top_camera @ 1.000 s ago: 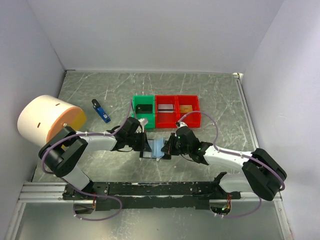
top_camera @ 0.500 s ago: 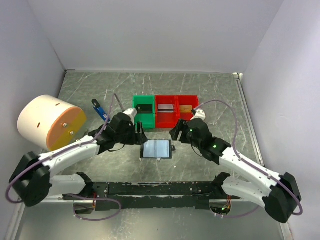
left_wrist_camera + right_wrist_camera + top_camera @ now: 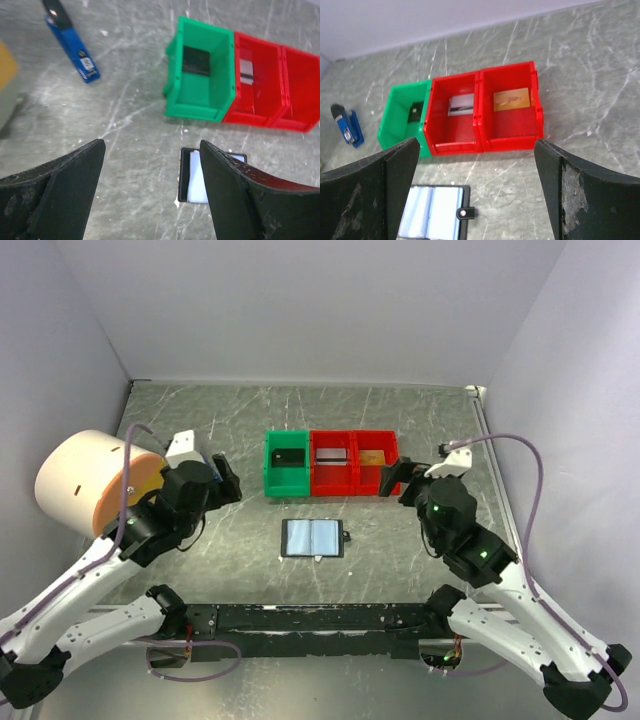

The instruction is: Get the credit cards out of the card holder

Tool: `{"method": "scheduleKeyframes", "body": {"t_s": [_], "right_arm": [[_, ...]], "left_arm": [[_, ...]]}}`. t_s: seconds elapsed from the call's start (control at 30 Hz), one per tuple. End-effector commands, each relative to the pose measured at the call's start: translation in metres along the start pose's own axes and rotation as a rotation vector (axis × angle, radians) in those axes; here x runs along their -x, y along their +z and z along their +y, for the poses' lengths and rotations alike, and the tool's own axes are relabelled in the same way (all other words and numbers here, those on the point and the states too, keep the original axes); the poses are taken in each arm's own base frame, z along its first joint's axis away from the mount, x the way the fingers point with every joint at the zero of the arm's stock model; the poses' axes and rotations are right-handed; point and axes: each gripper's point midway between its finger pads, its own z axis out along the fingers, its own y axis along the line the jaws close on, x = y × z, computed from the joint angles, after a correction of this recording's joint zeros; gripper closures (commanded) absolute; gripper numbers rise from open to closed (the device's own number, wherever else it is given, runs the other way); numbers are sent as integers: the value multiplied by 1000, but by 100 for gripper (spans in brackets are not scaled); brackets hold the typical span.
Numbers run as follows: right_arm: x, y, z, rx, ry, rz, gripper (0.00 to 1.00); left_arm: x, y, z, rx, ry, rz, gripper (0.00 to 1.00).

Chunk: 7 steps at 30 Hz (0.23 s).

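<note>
You have a green bin (image 3: 287, 484) standing on a grey marbled table (image 3: 420, 420). Touching its right wall is a red bin (image 3: 332, 484), and a second red bin (image 3: 378, 483) touches that one on the far side, so all three form one straight row. To the left of the green bin, apart from it, a small blue and black stick-shaped object (image 3: 75, 50) lies flat and slanted. Further left of the green bin, a large cream drum (image 3: 80, 480) with an orange end face lies on its side.
</note>
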Motion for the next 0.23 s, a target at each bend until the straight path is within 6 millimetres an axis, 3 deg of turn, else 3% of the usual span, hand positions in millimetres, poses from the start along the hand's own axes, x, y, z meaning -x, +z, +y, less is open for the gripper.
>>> {"method": "scheduleKeyframes", "body": {"t_s": [0.0,0.07,0.13,0.2], "right_arm": [[14,-13,-26,-138,55,-27,0],[11,-13,-24,-123,51,-11,0],[9,-12,-28,-138,41,-14,0],[10,-13,-34,-169,48,-27,0]], "left_arm": [[25,-23,43,183,-8,-96,11],[32,-30,47,183,-21,-124,10],[35,-33,47,174,-29,-141,0],[36,-33,47,163,-34,-149,1]]}}
